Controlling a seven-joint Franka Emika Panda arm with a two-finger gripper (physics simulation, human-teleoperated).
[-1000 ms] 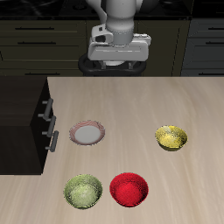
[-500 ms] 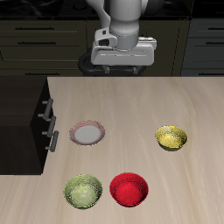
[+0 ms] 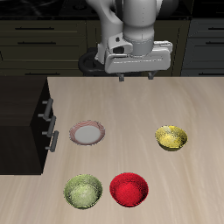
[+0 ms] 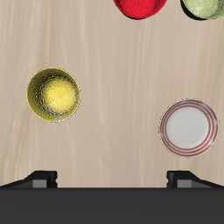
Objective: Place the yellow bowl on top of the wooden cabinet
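Observation:
The yellow bowl [image 3: 171, 137] is glossy golden and speckled, and sits on the light wood table; it also shows in the wrist view [image 4: 53, 94]. The wooden cabinet [image 3: 23, 122] is nearly black, with a flat top and silver bar handles, and stands at the table's side edge. My gripper [image 3: 136, 76] hangs high above the back of the table, well behind the yellow bowl and far from the cabinet. Its fingers are spread wide and hold nothing; the fingertips [image 4: 41, 177] show in the wrist view.
A white plate with a red-striped rim [image 3: 87, 133] lies near the cabinet. A duller yellow-green bowl [image 3: 83, 192] and a red bowl [image 3: 129, 189] sit near the table's front edge. Dark kitchen cabinets stand behind the table.
My gripper has moved sideways along the back of the table, toward the side where the yellow bowl sits, and a little lower. The bowls and plate have not moved.

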